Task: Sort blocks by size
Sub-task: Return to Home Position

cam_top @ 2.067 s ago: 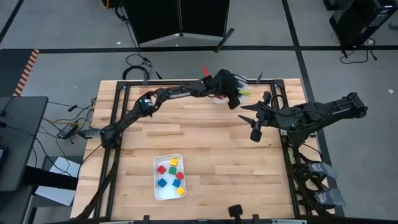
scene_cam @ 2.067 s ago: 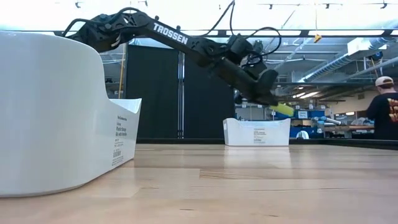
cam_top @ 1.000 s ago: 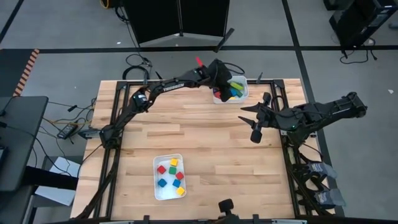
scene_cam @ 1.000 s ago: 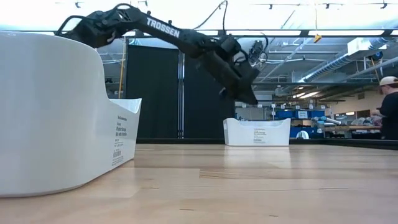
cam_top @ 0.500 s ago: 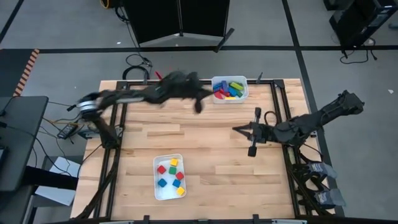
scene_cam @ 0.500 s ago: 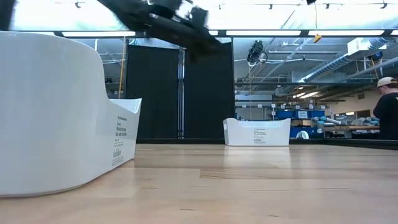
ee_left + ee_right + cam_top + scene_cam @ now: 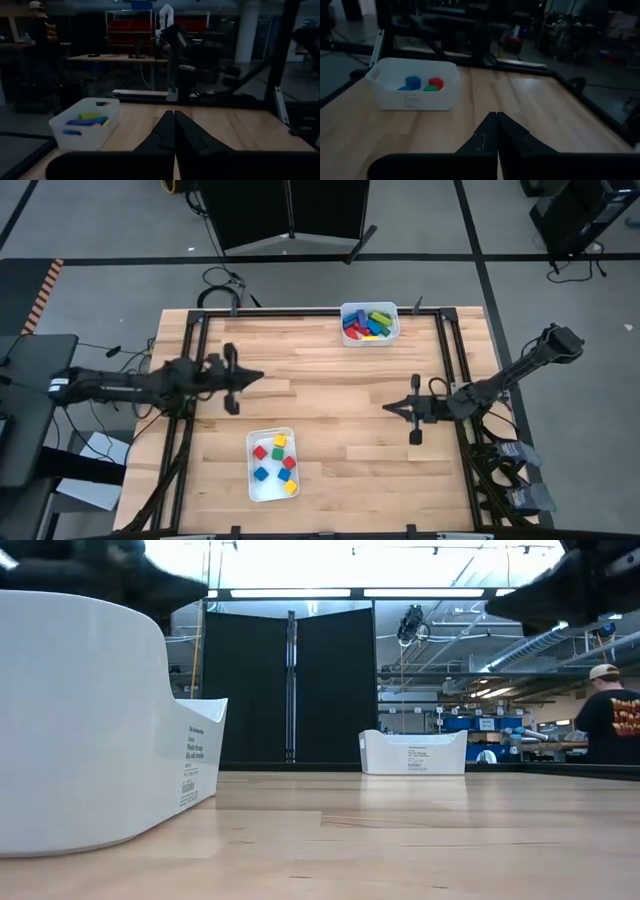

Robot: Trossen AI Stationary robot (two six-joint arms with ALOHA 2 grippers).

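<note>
High view: Left gripper [image 7: 245, 377] hovers over the left half of the table [image 7: 330, 380], tips pointing toward the right gripper [image 7: 395, 406], which hangs over the right half. The two are well apart. Every block in view lies in a tray: long blocks [image 7: 368, 322] in the far tray [image 7: 369, 344], cubes [image 7: 260, 452] in the near tray [image 7: 258, 492].

Low view: the near tray [image 7: 90, 720] fills the left foreground and the far tray [image 7: 413, 752] stands at the table's back edge. A person [image 7: 612, 710] stands in the room beyond the table. Tray contents are hidden by the walls.

Left wrist view: the left gripper [image 7: 174, 125] has its fingers pressed together with nothing between them. The far tray [image 7: 60, 137] with its long blocks [image 7: 92, 119] sits off to one side.

Right wrist view: the right gripper [image 7: 496, 127] is likewise closed and empty. The near tray [image 7: 412, 102] holds the cubes [image 7: 413, 81].

Hazards: sorting appears complete, and only the retreat to rest remains. A low sweep by either arm could clip a tray wall, shoving the tray or spilling blocks. The grippers face each other, so a forward reach by either would risk contact.
</note>
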